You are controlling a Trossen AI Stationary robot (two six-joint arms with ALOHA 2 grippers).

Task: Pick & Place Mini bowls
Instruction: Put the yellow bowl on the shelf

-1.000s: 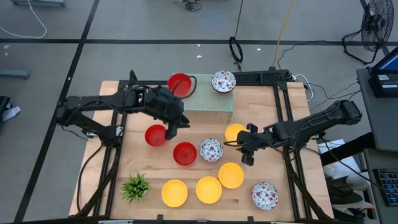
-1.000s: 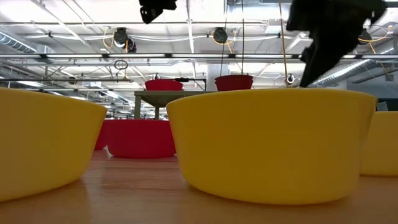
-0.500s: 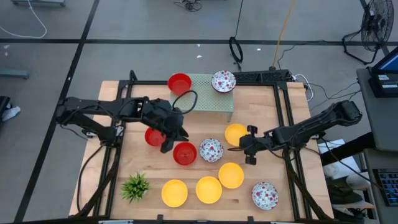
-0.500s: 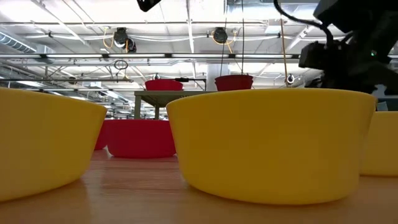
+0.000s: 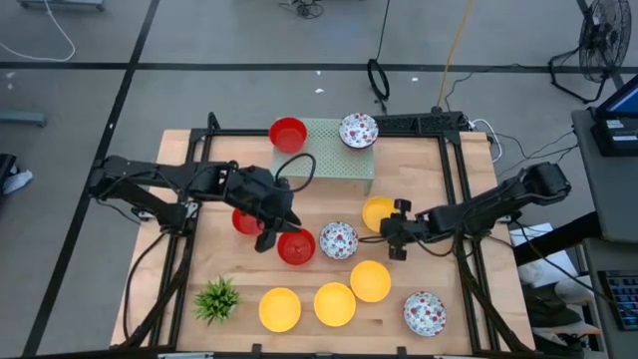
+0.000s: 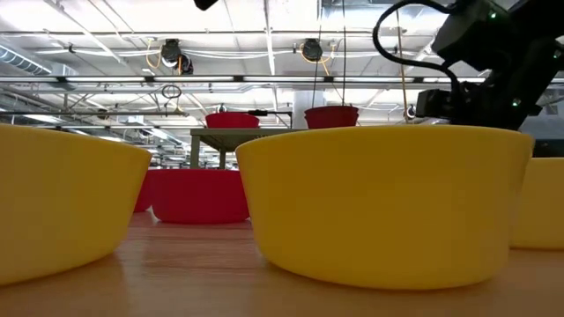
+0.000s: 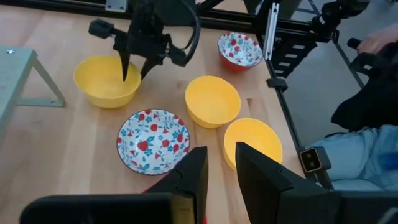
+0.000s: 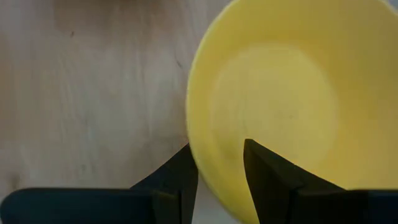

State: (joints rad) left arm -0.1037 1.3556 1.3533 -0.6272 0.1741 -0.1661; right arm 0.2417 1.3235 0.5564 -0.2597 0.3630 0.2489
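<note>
Several mini bowls stand on the wooden table. My left gripper (image 5: 267, 237) (image 7: 222, 165) is open by a narrow gap, between two red bowls (image 5: 245, 221) (image 5: 296, 246). It sits close to the left rim of the nearer one. My right gripper (image 5: 392, 235) (image 8: 221, 165) is open at a yellow bowl (image 5: 376, 212) (image 7: 106, 81), its fingers on either side of the rim. A floral bowl (image 5: 338, 240) (image 7: 153, 138) sits between the arms. A red bowl (image 5: 287, 132) and a floral bowl (image 5: 358, 130) rest on a green platform (image 5: 339, 160). My right gripper comes at the yellow bowl from above. One finger (image 8: 264, 171) is inside the bowl and the other (image 8: 177, 177) outside its rim (image 8: 194, 134). The bowl stands upright on the table. I cannot tell whether the fingers touch the wall.
Along the near edge stand three yellow bowls (image 5: 370, 280) (image 5: 334, 304) (image 5: 280, 309), a floral bowl (image 5: 424, 312) and a spiky green plant (image 5: 217, 297). A black frame (image 5: 454, 170) borders the table. In the left wrist view a person's hand (image 7: 379, 40) shows beyond the table.
My left gripper has moved from above the farther red bowl toward the near edge, ending beside the nearer red bowl. My right gripper has come down to the yellow bowl. No bowl has moved.
</note>
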